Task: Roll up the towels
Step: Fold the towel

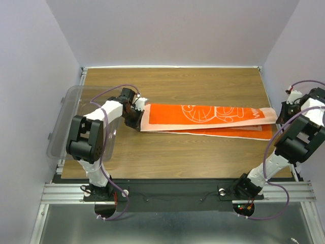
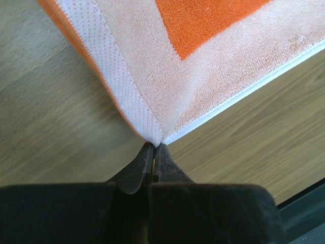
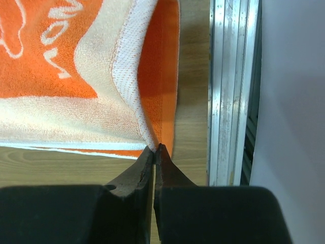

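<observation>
Towel (image 1: 208,119): long and narrow, its upper layer held up off the wooden table (image 1: 203,152) by the grippers. In the top view it runs from left of centre to the right edge, tilted slightly down toward the right. It has an orange centre panel, a pale peach border and a white dotted hem strip at each short end. A white line drawing and white letters sit on the orange. A second orange layer shows along the lower long edge, so the towel looks doubled lengthwise.

Left gripper (image 2: 154,148): jaws pressed together, pinching the very tip of a towel corner. The hem strip and the white piped edge meet at that corner.

Right gripper (image 3: 155,149): jaws likewise closed, nipping the towel's far-right end where the cloth curls up and shows its plain orange back. An aluminium rail (image 3: 228,91) runs just beside this end, in the right part of the wrist frame.

Hard to make out:
- The letters are cut off at the top of the right wrist frame and too small to read in the top view.
- Whether each pinch takes one layer or both cannot be told.
- A clear plastic tub (image 1: 63,119) at the left edge of the top view is partly covered by the left arm.
</observation>
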Motion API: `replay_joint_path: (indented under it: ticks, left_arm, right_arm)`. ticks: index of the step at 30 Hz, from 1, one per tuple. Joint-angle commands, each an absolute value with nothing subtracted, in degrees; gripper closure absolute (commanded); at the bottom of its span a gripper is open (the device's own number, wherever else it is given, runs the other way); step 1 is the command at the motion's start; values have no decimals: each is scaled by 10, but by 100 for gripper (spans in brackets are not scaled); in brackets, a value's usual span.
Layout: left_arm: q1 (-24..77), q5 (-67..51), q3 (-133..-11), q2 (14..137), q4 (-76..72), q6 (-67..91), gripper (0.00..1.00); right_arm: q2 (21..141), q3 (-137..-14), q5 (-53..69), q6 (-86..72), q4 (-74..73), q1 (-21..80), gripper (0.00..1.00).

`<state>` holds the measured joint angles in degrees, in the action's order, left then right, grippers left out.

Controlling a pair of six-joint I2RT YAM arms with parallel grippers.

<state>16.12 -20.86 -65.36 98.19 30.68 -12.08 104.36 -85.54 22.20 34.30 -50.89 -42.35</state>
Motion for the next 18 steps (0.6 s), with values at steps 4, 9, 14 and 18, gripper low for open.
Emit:
replay_joint_path:
  ticks: [4,9,14,18]
  left_arm:
    - [159,-207,-674,1011,291,-105,100]
    - [159,-198,-664,1028,274,-100,100]
    - [159,-194,-666,1031,275,-102,100]
    - [159,-188,-672,1020,281,-105,100]
  right_arm:
    - [1039,-825,197,363,-465,-429,99]
    - [1041,-809,189,370,-448,-429,100]
    - [1049,-789,185,376,-439,-429,99]
    - [1041,-767,178,388,-433,-429,100]
